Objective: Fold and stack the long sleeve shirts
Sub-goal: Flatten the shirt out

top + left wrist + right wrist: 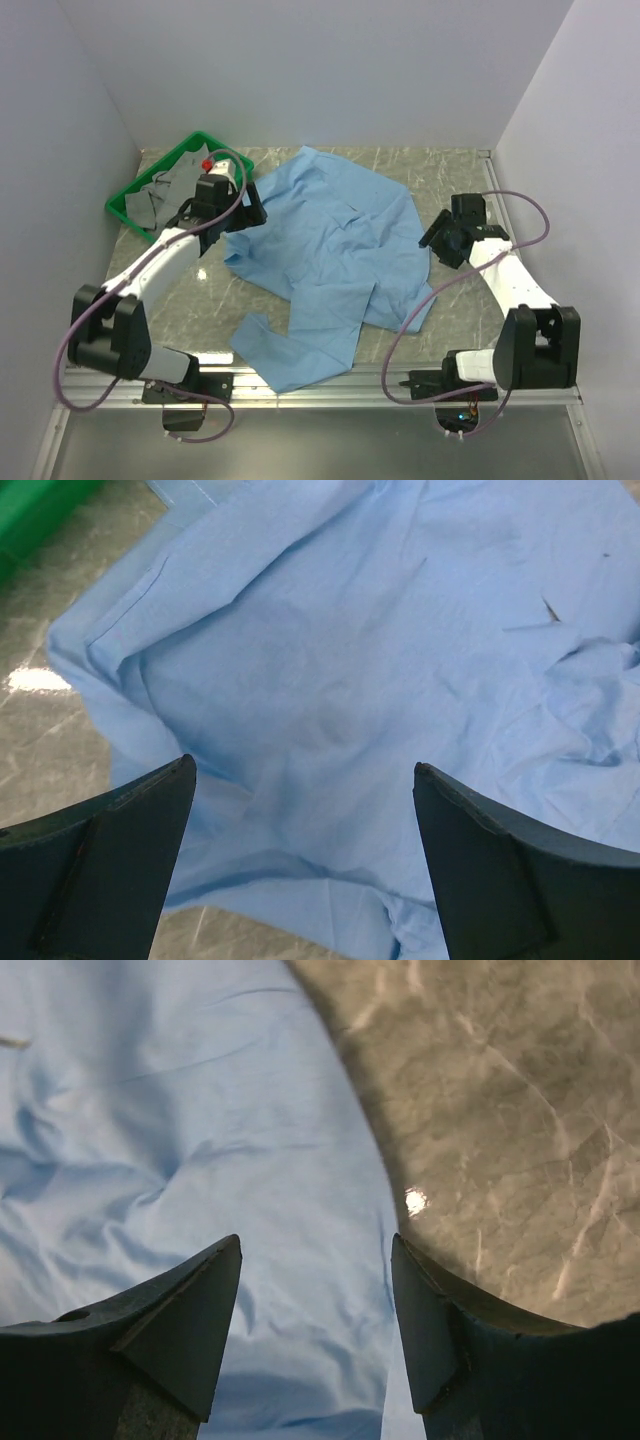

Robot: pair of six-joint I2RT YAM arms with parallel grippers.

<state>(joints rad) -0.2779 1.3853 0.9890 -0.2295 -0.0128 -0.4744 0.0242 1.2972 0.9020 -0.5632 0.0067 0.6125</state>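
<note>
A light blue long sleeve shirt (325,255) lies rumpled and spread across the middle of the grey marbled table, one sleeve reaching toward the near edge. My left gripper (243,213) hangs open and empty over the shirt's left edge; the cloth (330,680) fills the left wrist view between the fingers (120,860). My right gripper (443,243) is open and empty over the shirt's right edge; its wrist view shows cloth (200,1150) on the left and bare table (500,1110) on the right.
A green bin (165,190) holding grey cloth stands at the back left, just behind the left gripper. White walls close in the table on three sides. A metal rail (320,385) runs along the near edge.
</note>
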